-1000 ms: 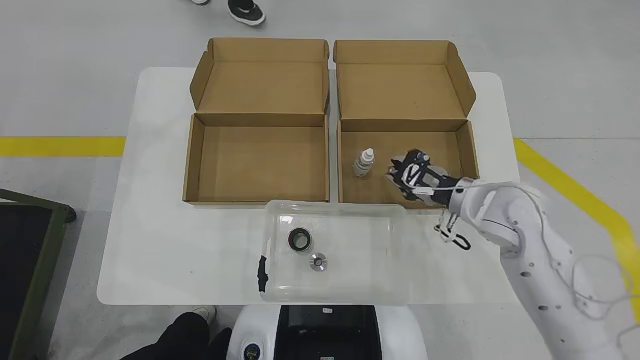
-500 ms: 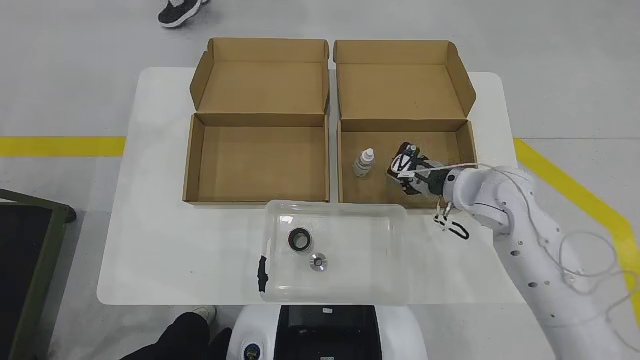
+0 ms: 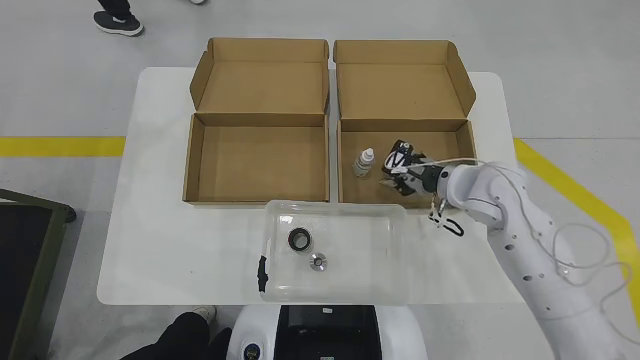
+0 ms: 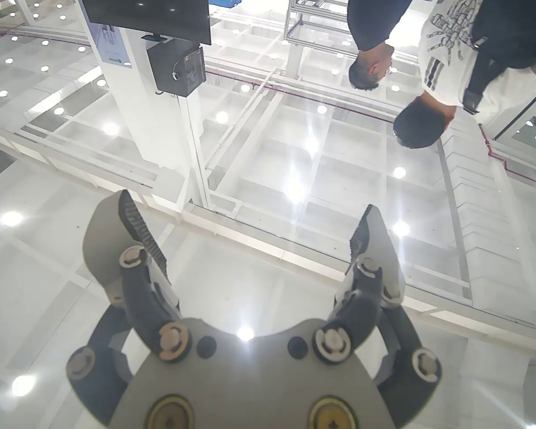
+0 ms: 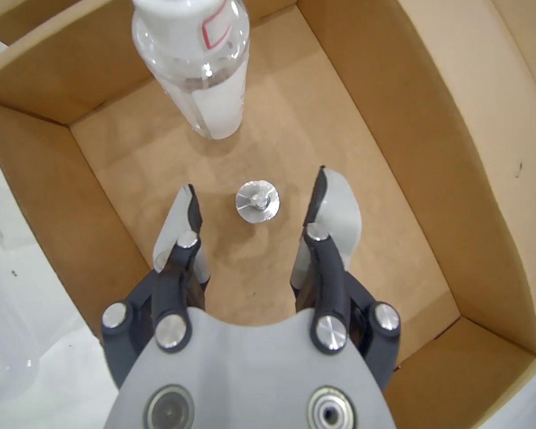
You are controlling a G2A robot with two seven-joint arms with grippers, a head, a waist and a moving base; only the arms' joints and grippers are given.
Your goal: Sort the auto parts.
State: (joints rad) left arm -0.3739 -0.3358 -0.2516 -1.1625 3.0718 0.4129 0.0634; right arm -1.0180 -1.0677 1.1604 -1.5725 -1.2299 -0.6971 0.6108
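My right gripper is open low inside the right cardboard box, a little to the right of a clear bottle. A small silver metal part lies on the box floor between the two fingers, touching neither. The bottle stands upright just beyond it. In front of the boxes, a clear plastic tray holds a black ring part and a small silver part. My left gripper is open with nothing in it and points up at the ceiling.
The left cardboard box stands open beside the right one, both with lids folded back. The boxes' walls close in around my right gripper. White table lies bare to the left of the boxes and tray.
My right gripper has shifted left inside the right box, closer to the bottle. The parts in the tray have not moved.
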